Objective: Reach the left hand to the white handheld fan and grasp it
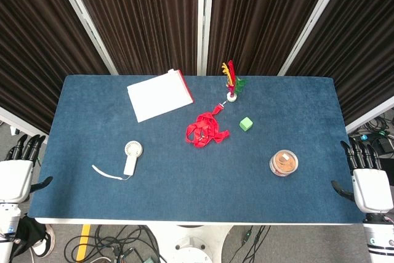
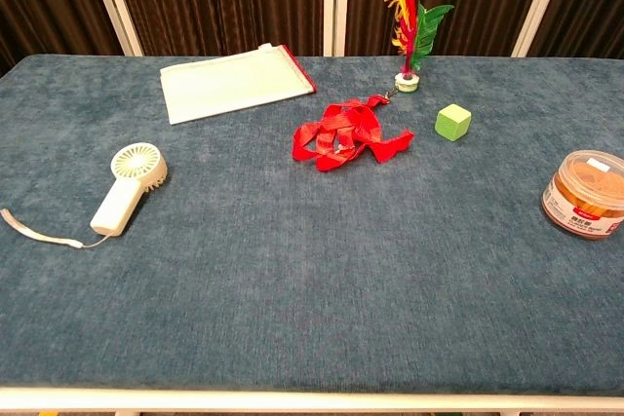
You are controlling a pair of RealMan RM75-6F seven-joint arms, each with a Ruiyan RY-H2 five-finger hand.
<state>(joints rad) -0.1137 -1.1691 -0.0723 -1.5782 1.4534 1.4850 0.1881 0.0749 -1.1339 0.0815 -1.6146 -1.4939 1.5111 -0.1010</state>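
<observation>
The white handheld fan [image 1: 131, 156] [image 2: 129, 187] lies flat on the blue table at the left, round head away from me, handle toward the front edge. A white wrist strap [image 1: 107, 173] [image 2: 37, 232] trails off its handle to the left. My left hand [image 1: 18, 167] hangs off the table's left front corner, fingers apart and empty, well to the left of the fan. My right hand [image 1: 366, 173] sits off the right front corner, fingers spread, empty. Neither hand shows in the chest view.
On the blue table [image 1: 184, 201] lie a white pouch with red edge [image 1: 159, 95], a red ribbon tangle [image 1: 204, 130], a feather shuttlecock [image 1: 232, 84], a green cube [image 1: 246, 124] and a round clear tub [image 1: 284, 163]. Dark curtains hang behind.
</observation>
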